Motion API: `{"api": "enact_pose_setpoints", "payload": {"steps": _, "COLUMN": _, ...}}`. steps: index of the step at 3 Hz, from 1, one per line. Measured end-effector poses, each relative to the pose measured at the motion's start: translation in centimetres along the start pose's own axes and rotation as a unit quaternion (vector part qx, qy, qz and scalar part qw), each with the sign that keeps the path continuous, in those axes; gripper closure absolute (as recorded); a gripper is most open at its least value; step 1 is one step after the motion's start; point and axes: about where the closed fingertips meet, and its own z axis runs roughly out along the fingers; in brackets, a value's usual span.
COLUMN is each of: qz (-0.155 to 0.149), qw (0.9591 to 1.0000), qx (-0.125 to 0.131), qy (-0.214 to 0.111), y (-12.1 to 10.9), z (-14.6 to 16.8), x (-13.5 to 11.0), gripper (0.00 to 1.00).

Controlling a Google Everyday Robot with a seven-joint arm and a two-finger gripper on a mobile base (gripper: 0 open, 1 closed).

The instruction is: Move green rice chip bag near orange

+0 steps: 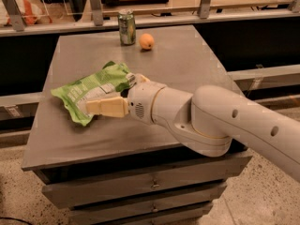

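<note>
The green rice chip bag (pixel 89 90) lies crumpled on the left part of the grey cabinet top (pixel 187 64), with its white label panel facing up. My gripper (pixel 104 106) reaches in from the right and sits over the bag's near edge, covering part of it. The orange (pixel 146 41) rests near the far edge of the top, well beyond the bag. My wide white arm (pixel 211 121) hides the top's near right part.
A green-silver drink can (pixel 126 27) stands just left of the orange at the far edge. A railing with posts (pixel 96 6) runs behind the cabinet. Drawers (pixel 150 184) sit below the top, and a speckled floor lies around it.
</note>
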Motion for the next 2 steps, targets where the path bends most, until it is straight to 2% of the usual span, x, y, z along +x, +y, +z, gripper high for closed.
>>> {"api": "enact_pose_setpoints", "payload": {"steps": 2, "qz": 0.018, "qw": 0.9998, "qx": -0.002, "qy": 0.002, "y": -0.65, "z": 0.44, "x": 1.41, "gripper": 0.00}}
